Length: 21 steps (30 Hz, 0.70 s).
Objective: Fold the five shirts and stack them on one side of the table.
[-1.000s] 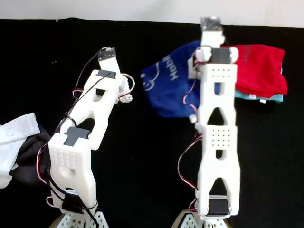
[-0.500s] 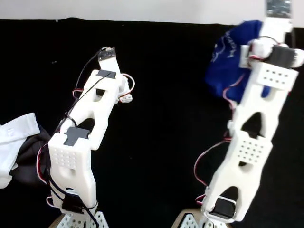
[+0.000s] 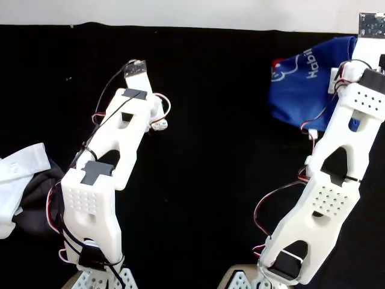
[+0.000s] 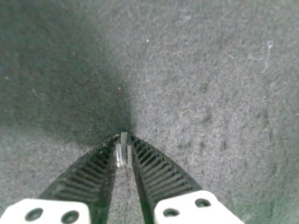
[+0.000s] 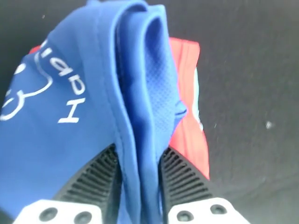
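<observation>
The blue shirt [image 3: 301,90] is folded into a thick bundle and hangs over the far right corner of the tabletop [image 3: 210,120]. The right gripper [image 5: 138,151] holds it. Its jaws are narrowly parted and clamped on the doubled fold at 1 edge of the shirt.

Directly under the blue shirt lies a red shirt [image 5: 189,93], flat and apparently folded. A thin teal edge [image 5: 198,109] peeks out beneath it. This may be a 3rd shirt, though too little shows to be sure. In the high view a small bit of red sticks out past the blue shirt's far left edge.

By the left edge, toward the near side, a white shirt [image 3: 18,174] lies rumpled on a dark shirt [image 3: 36,205], and neither looks folded.

The left gripper [image 4: 124,135] is over bare cloth left of the middle of the tabletop, with its jaws closed tip to tip and nothing between them.

My reading is that the stack is being built at the far right corner. The red shirt and probably the teal one are placed, and the blue one is folded and about to be laid on top. That leaves the white and dark shirts to fold and carry across, so the task looks a little over halfway done.
</observation>
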Each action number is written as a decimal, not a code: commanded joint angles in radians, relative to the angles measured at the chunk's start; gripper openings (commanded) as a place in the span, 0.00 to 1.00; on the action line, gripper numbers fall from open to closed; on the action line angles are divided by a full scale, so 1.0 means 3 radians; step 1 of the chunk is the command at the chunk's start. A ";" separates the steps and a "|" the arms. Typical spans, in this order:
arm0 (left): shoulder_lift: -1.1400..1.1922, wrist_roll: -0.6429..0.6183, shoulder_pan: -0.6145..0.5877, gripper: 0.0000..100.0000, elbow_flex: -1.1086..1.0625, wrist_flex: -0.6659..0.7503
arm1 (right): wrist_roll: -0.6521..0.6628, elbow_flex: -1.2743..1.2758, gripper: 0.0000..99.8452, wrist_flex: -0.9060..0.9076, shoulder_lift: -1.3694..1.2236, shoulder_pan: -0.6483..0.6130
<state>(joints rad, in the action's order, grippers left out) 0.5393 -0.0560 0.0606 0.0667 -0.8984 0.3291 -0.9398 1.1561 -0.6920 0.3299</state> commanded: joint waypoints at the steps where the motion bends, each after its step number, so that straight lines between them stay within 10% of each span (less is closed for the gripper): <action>1: 0.0008 -0.0026 -0.0049 0.01 0.0064 0.0036 | 0.0169 0.0003 0.01 -0.0355 -0.0043 0.0059; 21: 0.0008 -0.0026 -0.0049 0.01 0.0064 0.0031 | -0.0251 -0.1363 0.18 -0.0141 -0.0565 0.0095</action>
<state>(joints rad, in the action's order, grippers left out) 0.5393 -0.0560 0.0606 0.0667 -0.8984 0.3076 -1.2574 1.1669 -0.8869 0.3360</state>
